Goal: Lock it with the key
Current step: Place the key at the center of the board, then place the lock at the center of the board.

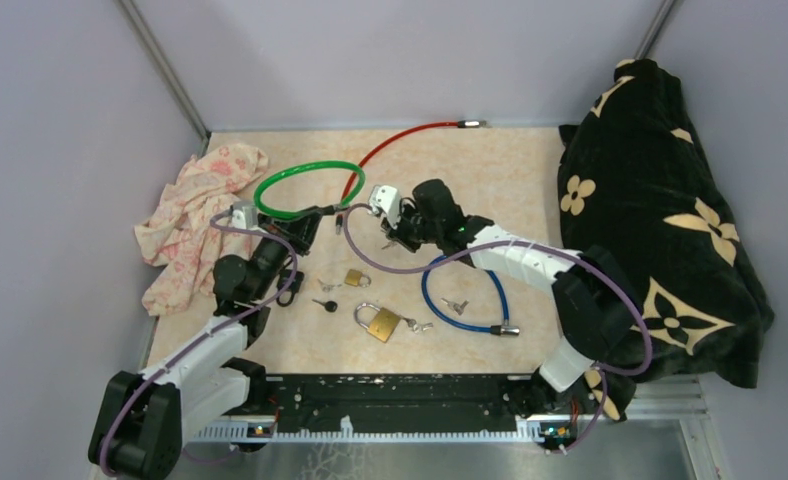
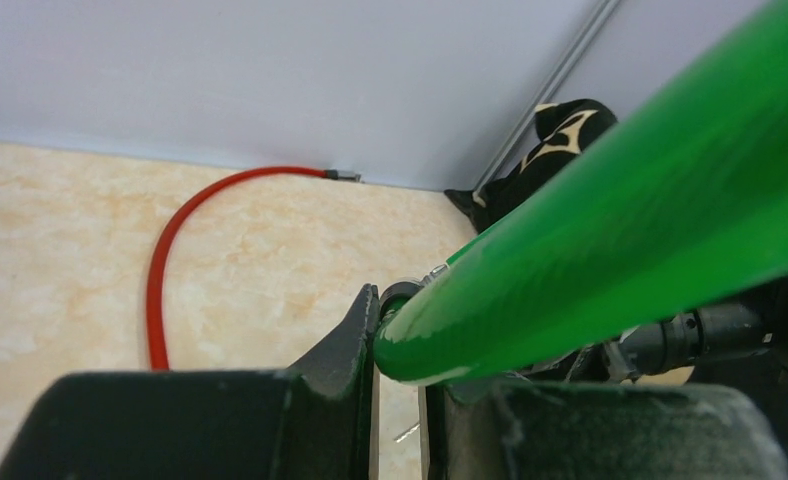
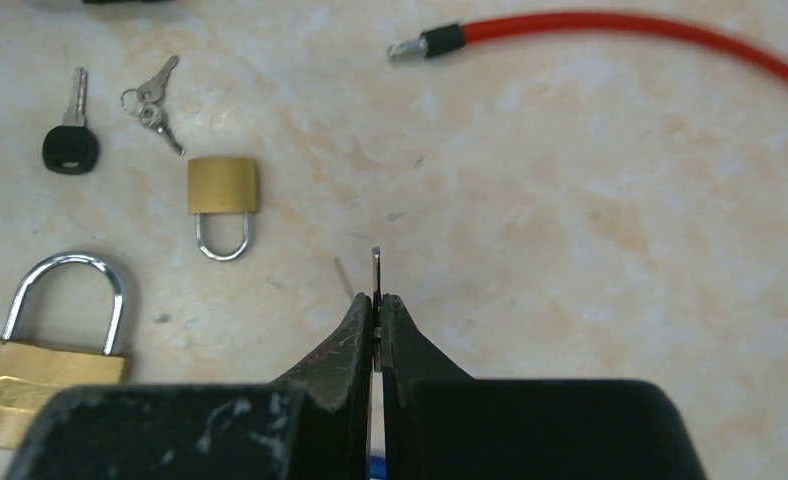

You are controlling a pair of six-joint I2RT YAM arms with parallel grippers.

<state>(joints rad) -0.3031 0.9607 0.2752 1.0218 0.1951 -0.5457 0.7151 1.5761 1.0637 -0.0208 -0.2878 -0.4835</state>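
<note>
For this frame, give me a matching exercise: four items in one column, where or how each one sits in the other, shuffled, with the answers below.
Items
1. green cable
2. red cable
3. thin key
4. blue cable

States
A. lying on the table, to the right of the large padlock in the top view
B. pinched in the right gripper
C. clamped in the left gripper
D. lying loose, one end near the back wall

Pairs: 1-C, 2-D, 3-B, 4-A
</note>
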